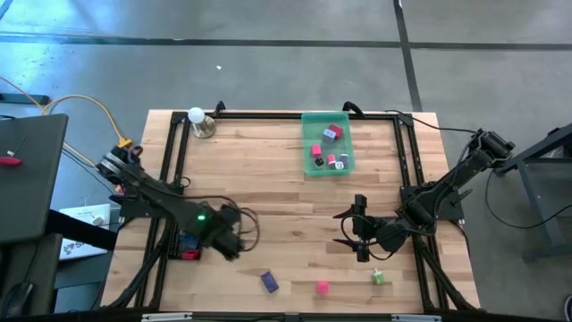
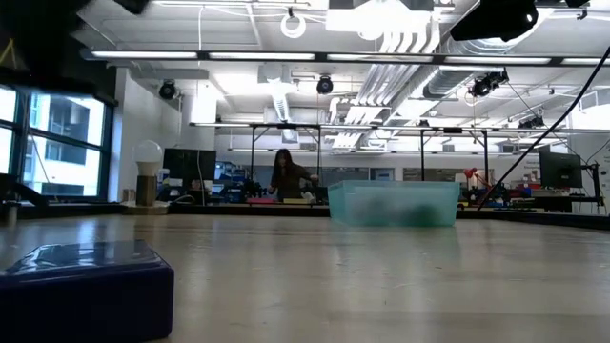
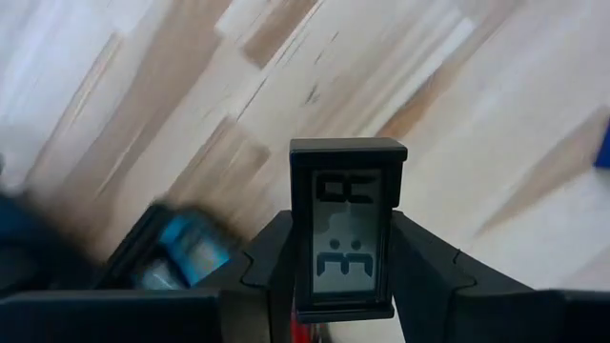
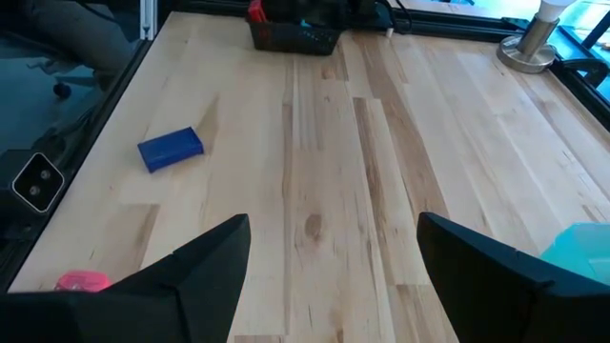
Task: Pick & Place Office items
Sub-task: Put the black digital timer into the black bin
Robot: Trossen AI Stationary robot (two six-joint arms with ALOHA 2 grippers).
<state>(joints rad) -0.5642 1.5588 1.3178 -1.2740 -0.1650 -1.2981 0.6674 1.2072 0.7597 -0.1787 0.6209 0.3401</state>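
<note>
A small black block [image 3: 349,229] is clamped upright in the left tool [image 3: 349,286] above the desk [image 1: 268,197], probably for carrying to the green tray [image 1: 327,144]. The right tool [image 1: 356,229] is held apart, empty, near the pink piece [image 1: 322,287].
</note>
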